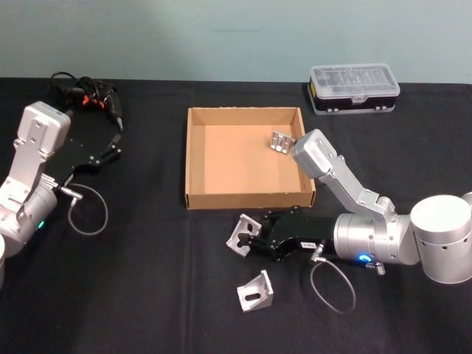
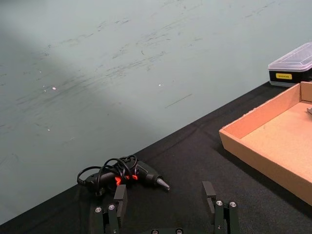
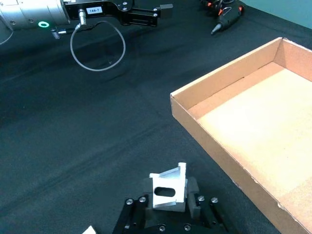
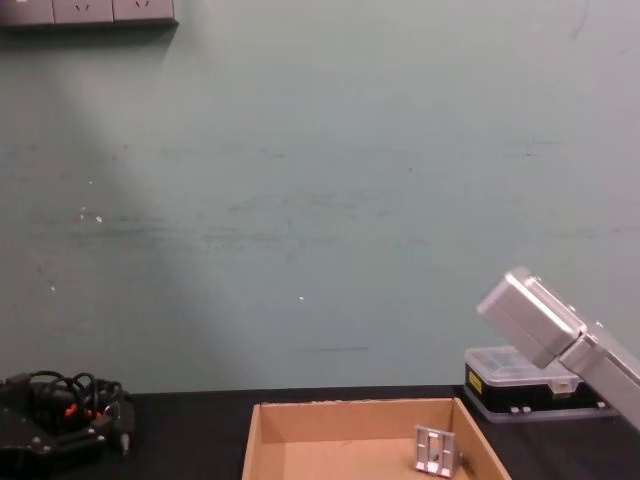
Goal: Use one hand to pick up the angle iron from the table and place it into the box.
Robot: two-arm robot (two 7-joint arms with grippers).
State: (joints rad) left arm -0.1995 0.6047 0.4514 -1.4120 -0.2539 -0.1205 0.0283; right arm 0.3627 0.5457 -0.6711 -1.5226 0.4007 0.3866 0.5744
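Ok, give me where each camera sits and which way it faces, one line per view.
Head view: high, looking down at the table; left gripper open, right gripper shut on an angle iron.
Chest view: low, facing the wall across the box; right arm at right.
Left wrist view: behind its own fingers, facing box corner and hot glue gun.
Right wrist view: above the gripped angle iron, facing the left arm.
Shared: head and chest views both show a second angle iron in the box.
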